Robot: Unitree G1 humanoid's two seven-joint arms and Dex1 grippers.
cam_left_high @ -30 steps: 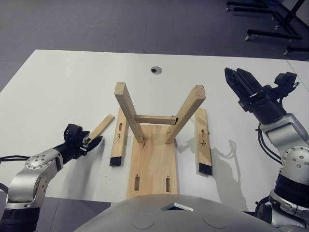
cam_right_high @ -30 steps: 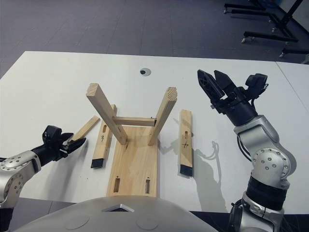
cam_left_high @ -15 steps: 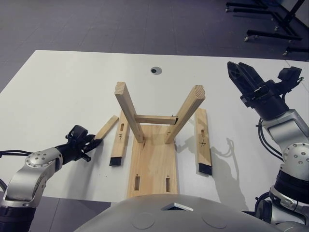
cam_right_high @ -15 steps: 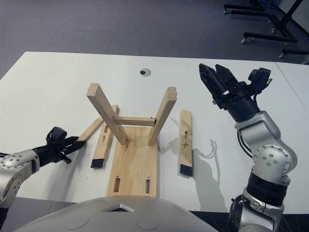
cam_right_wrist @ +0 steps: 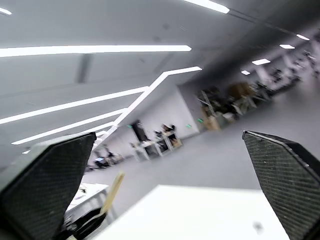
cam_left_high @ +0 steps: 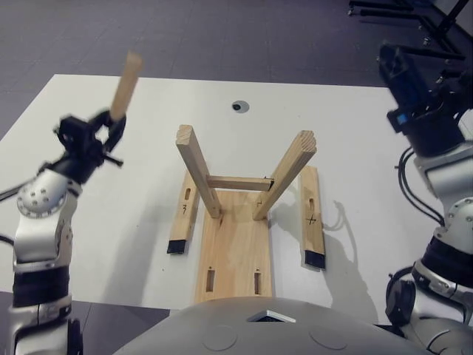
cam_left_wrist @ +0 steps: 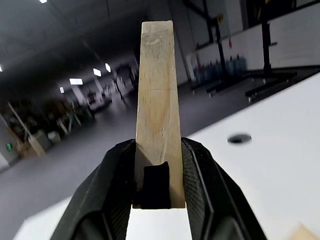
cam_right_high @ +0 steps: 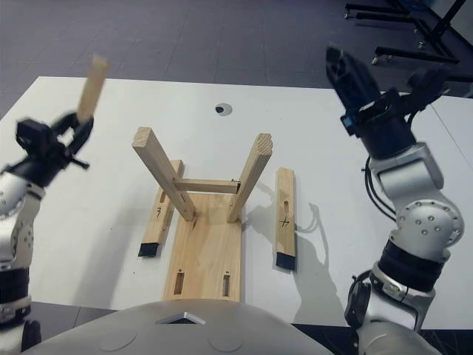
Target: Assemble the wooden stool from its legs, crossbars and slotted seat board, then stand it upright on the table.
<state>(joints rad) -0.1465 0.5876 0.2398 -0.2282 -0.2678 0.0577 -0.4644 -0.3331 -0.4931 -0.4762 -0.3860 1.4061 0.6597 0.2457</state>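
Assembly in progress: the robot's left gripper point(cam_left_high: 111, 127) holds a short pale wooden crossbar stick point(cam_left_high: 127, 83) high above the left side of the white table point(cam_left_high: 111, 222). Its two black fingers point(cam_left_wrist: 117, 185) are clamped on the stick's lower end, so the wood points upward with a slight tilt. The right gripper point(cam_right_wrist: 169, 135) is raised in the air near the table's far right corner, its textured black pads point(cam_right_wrist: 47, 190) spread wide apart with nothing between them.

At the middle of the table, the light wooden slotted seat board point(cam_left_high: 235, 248) lies flat. A left standing leg point(cam_left_high: 198, 171) and a right standing leg point(cam_left_high: 290, 171), both square-cut wood, rise from its far end and lean outward from each other. A thin fitted crossbar point(cam_left_high: 238, 183) joins them. Two empty rectangular slots point(cam_left_high: 211, 279) show at the board's near end.

A left loose leg point(cam_left_high: 183, 216) and a right loose leg point(cam_left_high: 311, 218) lie flat on the table, just beside the board's long edges, each slotted and with its dark end toward the robot. A small round hole point(cam_left_high: 238, 107) sits in the tabletop beyond the stool parts.
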